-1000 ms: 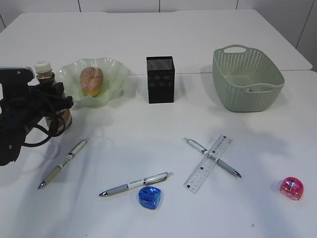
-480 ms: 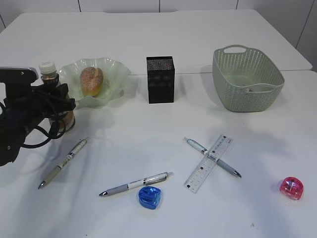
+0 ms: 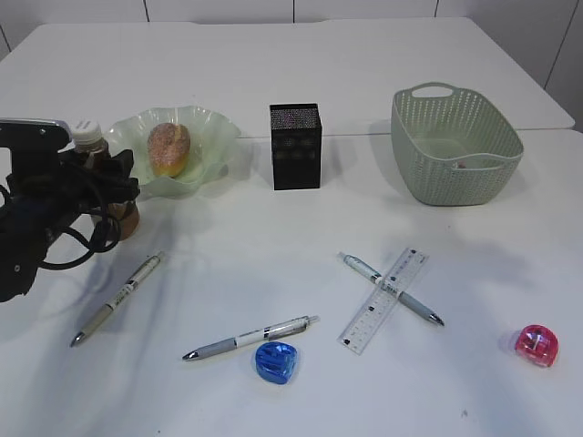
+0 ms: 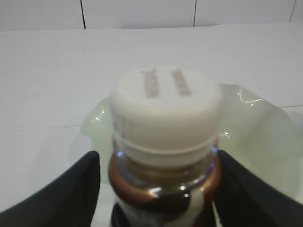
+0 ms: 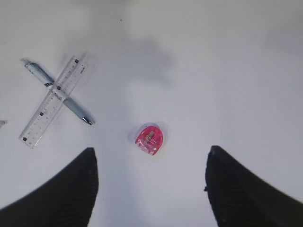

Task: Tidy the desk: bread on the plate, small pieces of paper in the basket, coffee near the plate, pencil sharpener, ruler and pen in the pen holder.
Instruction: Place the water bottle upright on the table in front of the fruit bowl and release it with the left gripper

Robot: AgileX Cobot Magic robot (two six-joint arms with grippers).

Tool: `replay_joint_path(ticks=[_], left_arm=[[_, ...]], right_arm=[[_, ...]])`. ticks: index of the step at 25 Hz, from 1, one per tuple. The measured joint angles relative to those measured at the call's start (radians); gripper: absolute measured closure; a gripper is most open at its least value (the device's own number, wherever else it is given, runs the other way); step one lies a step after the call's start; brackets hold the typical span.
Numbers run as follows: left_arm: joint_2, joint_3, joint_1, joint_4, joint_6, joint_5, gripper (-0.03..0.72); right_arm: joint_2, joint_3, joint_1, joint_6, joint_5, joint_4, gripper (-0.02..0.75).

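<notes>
The coffee bottle [image 3: 122, 215], brown with a white cap, stands just left of the green plate [image 3: 211, 129], which holds the bread [image 3: 168, 148]. My left gripper [image 3: 115, 180] is open around the bottle's neck [image 4: 165, 170], with a slim gap at the left finger [image 4: 71, 189]. Three pens [image 3: 118, 298] [image 3: 250, 338] [image 3: 392, 289], a clear ruler [image 3: 384, 300], a blue sharpener [image 3: 275, 361] and a pink sharpener [image 3: 536, 345] lie on the table. My right gripper [image 5: 151, 151] hangs open above the pink sharpener [image 5: 150, 139]. No small pieces of paper are visible on the table.
The black pen holder [image 3: 295, 146] stands at centre back and the green basket [image 3: 455, 159] at back right, with a small pale bit inside. One pen [image 5: 75, 109] lies under the ruler [image 5: 54, 101]. The plate's wavy rim [image 4: 255, 127] lies right behind the bottle.
The left jaws have spread apart from the coffee bottle, which shifted slightly toward the plate. The right gripper has not changed.
</notes>
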Motion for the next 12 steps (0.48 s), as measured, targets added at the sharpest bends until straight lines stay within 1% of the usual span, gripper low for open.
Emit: replay_joint_path(ticks=[4, 12], left_arm=[[-0.011, 0.0, 0.0, 0.0, 0.021, 0.015, 0.162], [-0.132, 0.0, 0.0, 0.0, 0.043, 0.089, 0.162]], right_arm=[[0.0, 0.0, 0.0, 0.0, 0.0, 0.0, 0.187], [0.0, 0.0, 0.0, 0.0, 0.0, 0.0, 0.187]])
